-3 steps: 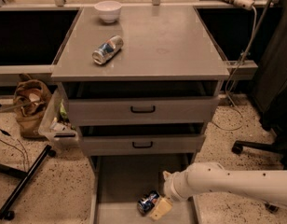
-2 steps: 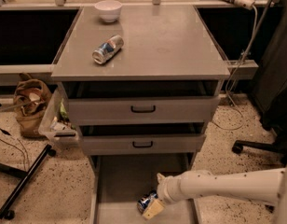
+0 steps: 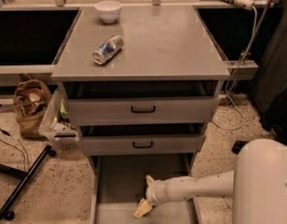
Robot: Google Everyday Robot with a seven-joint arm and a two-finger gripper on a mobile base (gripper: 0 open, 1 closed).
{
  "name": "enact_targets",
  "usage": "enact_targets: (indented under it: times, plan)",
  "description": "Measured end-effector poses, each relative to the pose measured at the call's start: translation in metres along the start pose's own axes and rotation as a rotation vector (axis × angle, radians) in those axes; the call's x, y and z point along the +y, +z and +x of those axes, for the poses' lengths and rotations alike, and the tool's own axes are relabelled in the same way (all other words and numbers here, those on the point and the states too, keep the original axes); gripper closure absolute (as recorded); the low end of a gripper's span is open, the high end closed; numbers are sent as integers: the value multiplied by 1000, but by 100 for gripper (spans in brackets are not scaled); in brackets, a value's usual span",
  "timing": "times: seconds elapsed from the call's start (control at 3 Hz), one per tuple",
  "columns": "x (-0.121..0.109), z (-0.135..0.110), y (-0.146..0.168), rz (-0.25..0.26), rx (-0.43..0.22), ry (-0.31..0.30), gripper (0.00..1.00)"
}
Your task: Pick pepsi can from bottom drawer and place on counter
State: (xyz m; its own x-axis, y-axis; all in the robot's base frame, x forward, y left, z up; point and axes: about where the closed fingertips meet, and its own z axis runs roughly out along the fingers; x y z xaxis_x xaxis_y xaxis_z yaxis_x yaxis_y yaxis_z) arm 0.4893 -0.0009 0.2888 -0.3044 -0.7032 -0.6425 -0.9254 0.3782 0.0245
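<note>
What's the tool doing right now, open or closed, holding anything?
The tool is open, nothing seen in it, down in the bottom drawer.

Gripper point(image 3: 145, 195) low inside bottom drawer point(image 3: 119, 181); silver can point(image 3: 107, 50) lying on counter point(image 3: 171, 45)

Plastic gripper point(image 3: 144, 196) jaws in metal drawer point(image 3: 118, 185)
</note>
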Motion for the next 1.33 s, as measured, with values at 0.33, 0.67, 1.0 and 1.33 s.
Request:
enact_targets:
  times: [0.33,0.67,1.0,1.33]
  plan:
    - [-4,-2,27,-18,-44,-75,0]
    - [5,2,29,-62,-24,-103,0]
    - [5,2,29,-62,-24,-103,0]
    - [0,16,39,-50,-40,-67,0]
